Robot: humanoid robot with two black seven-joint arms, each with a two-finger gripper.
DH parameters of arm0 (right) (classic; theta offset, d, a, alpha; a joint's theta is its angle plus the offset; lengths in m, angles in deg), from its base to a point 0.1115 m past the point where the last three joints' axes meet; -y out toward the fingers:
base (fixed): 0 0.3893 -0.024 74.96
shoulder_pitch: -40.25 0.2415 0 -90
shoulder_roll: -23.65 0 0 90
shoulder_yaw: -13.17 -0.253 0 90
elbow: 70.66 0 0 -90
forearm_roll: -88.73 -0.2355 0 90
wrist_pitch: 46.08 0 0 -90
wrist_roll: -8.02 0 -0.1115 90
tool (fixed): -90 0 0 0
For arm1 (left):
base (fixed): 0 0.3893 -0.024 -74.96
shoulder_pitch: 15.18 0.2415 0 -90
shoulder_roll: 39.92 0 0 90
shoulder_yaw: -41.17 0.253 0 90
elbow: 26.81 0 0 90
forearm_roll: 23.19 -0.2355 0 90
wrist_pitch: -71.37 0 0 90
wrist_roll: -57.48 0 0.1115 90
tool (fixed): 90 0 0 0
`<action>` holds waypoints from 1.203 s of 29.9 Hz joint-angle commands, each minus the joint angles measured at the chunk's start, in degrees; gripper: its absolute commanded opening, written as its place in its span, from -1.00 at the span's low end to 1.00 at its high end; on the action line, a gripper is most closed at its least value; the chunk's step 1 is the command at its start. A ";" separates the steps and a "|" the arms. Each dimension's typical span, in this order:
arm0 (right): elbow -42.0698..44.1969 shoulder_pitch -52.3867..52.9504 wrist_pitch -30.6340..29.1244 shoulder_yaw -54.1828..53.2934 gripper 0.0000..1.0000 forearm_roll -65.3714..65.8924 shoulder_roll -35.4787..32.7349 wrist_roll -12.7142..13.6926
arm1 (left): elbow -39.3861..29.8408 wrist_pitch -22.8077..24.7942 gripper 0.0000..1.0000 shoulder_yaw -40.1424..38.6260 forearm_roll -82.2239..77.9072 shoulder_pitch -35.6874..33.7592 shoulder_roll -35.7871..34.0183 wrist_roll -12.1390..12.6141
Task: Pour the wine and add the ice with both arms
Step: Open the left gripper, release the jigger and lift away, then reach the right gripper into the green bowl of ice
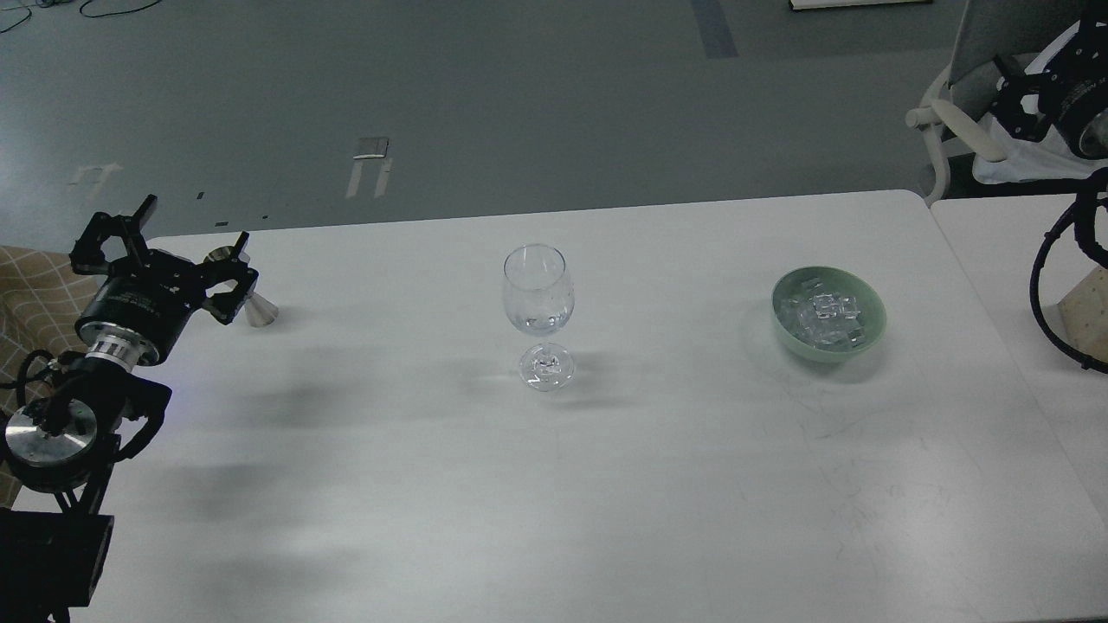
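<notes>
A clear wine glass (537, 290) stands upright in the middle of the white table (554, 484), with a little clear wine (537, 325) at the bottom of its bowl. A heap of ice cubes (824, 317) lies in a pale green bowl (871, 322) to the right. A small metal jigger (255, 309) stands at the far left, partly hidden behind my left gripper (164, 253), which is open, empty and apart from it. My right gripper (1020, 97) hangs dark at the top right, off the table; I cannot tell its fingers apart.
A second white table (995, 242) adjoins on the right, with a wooden block (1086, 313) on it. A white chair (952, 121) stands behind the right corner. A checked cushion (35, 285) lies at the left edge.
</notes>
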State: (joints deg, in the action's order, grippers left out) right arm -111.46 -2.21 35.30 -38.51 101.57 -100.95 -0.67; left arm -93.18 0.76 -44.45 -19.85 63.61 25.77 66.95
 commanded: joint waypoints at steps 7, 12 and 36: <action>-6.05 -1.31 -0.16 6.76 1.00 11.75 -9.42 -0.54 | -1.31 -1.34 0.97 -0.08 -3.15 -4.86 -2.68 -0.77; -6.05 -0.60 -0.16 7.56 1.00 19.22 -11.36 -0.63 | -1.65 -5.15 0.97 0.27 -6.33 -5.93 -1.89 -0.86; -21.42 8.28 -0.25 11.60 1.00 80.40 -14.18 -0.63 | -1.74 -0.84 0.95 0.45 -6.42 -5.14 -1.45 0.37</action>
State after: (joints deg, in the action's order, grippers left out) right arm -130.39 5.37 35.20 -28.73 175.35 -114.09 -1.31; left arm -94.94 0.23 -44.01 -26.23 58.56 24.51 67.31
